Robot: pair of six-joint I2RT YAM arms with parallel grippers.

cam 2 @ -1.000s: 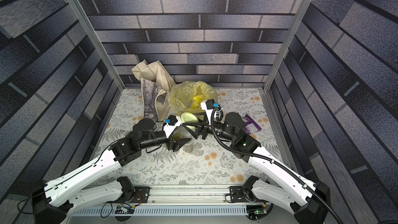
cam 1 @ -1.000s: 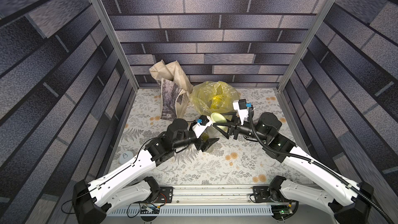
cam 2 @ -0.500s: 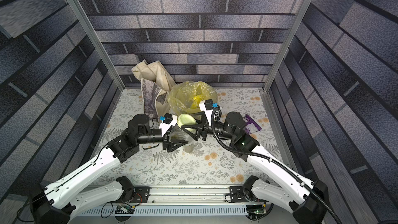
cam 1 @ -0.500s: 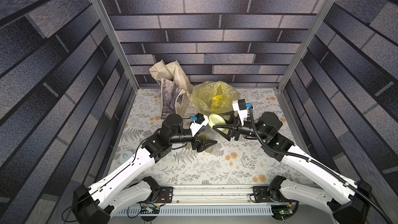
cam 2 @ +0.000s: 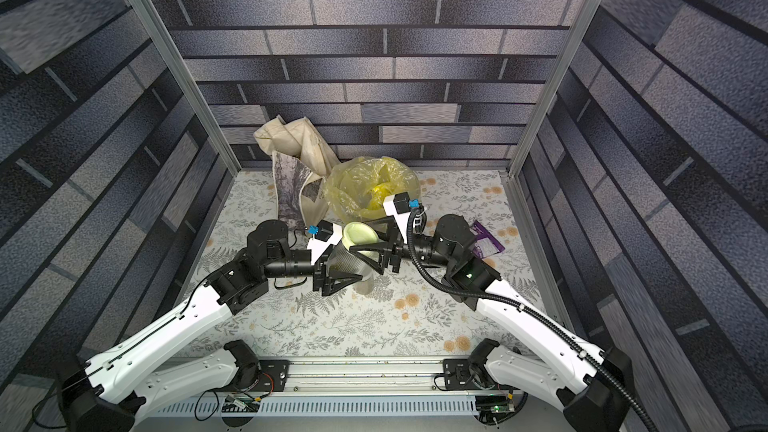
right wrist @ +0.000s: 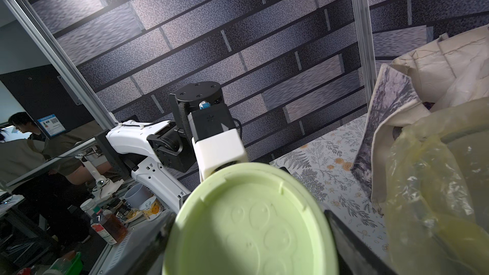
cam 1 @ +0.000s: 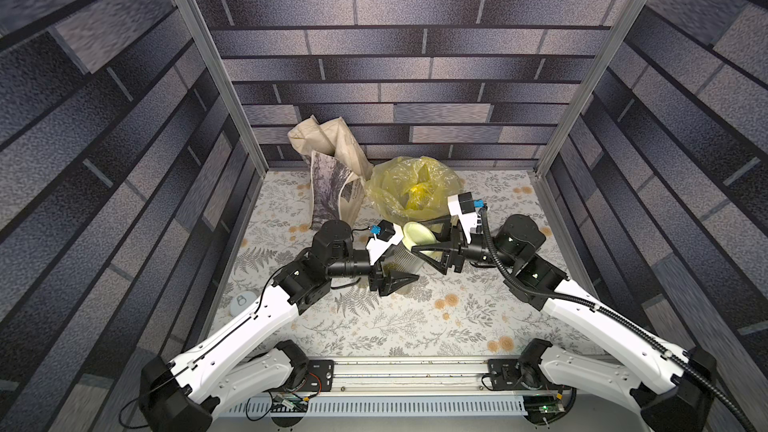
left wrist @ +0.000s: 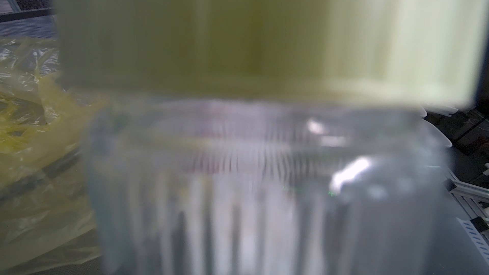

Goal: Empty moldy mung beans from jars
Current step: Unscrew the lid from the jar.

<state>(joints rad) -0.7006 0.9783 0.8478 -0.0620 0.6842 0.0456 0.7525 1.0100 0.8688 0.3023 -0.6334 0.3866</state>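
A wide ribbed clear jar (cam 1: 409,260) (cam 2: 354,264) stands tilted over the middle of the floor, and my left gripper (cam 1: 400,264) (cam 2: 340,268) is shut on its body. An olive-green tint of mung beans (cam 2: 344,261) shows dimly through its wall. The jar's blurred ribs (left wrist: 238,207) fill the left wrist view, with the pale green lid (left wrist: 370,35) at its mouth. In both top views the lid (cam 1: 419,233) (cam 2: 360,233) lies between the fingers of my right gripper (cam 1: 424,236) (cam 2: 367,237). In the right wrist view this gripper (right wrist: 251,244) stands open around the lid (right wrist: 251,228), with a thin dark gap beside it.
A grey bucket lined with a yellow bag (cam 1: 411,191) (right wrist: 436,207) stands just behind the jar. A cream cloth tote (cam 1: 332,184) stands left of the bucket. A small whitish lid (cam 1: 248,300) lies by the left wall. A purple packet (cam 2: 487,241) lies behind my right arm.
My right gripper's jaws have widened around the pale green lid. My left arm's wrist has shifted slightly to the left, still holding the jar in place.
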